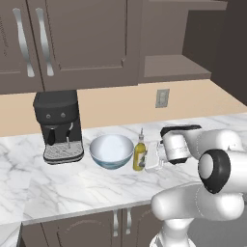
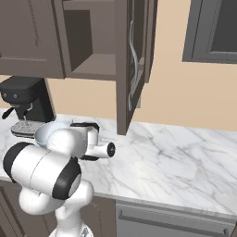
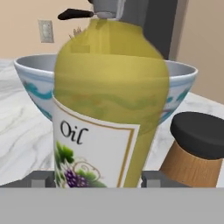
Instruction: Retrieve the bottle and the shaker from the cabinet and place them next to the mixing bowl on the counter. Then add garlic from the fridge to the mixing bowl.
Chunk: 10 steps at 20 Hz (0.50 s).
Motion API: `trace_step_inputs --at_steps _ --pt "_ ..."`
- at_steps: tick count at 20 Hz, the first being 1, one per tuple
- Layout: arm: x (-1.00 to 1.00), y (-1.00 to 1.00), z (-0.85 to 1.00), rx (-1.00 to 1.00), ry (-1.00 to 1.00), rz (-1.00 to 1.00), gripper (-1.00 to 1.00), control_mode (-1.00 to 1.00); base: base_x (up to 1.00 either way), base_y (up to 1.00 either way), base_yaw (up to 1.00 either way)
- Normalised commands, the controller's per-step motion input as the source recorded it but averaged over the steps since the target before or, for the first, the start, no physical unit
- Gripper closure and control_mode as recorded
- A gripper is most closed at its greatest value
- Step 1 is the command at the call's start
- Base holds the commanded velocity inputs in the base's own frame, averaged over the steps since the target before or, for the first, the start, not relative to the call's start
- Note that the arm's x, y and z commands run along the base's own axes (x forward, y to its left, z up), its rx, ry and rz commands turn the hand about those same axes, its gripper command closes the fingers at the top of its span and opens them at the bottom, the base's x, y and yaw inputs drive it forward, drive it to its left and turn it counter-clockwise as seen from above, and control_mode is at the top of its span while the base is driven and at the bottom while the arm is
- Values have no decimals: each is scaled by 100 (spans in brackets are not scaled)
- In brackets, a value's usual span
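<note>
Right, your gripper [image 3: 92,180] sits w/ jaws part-open either side of the bottle [image 3: 107,109]; can't tell if the fingertips [image 3: 41,179] actually touch it, so grip unclear. Bottle stands upright on the counter [image 1: 62,188], btwn the fingers, dead ahead of the hand. Mixing bowl [image 1: 111,150] is just behind the bottle from the hand cam. Shaker [image 3: 197,151] stands close beside the bottle, near one finger. Coffee machine [image 1: 58,126] is beyond the bowl.

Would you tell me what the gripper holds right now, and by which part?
The gripper flanks the lower labelled body of the bottle standing on the counter; whether it grips cannot be told.
</note>
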Motion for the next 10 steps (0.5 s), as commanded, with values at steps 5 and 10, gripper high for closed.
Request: trace_step_inputs --at_steps 5,10 --pt "7 0 -34 0 -2 -5 100 -100 0 0 0" --pt "1 0 -45 0 -2 -4 100 -100 0 0 0"
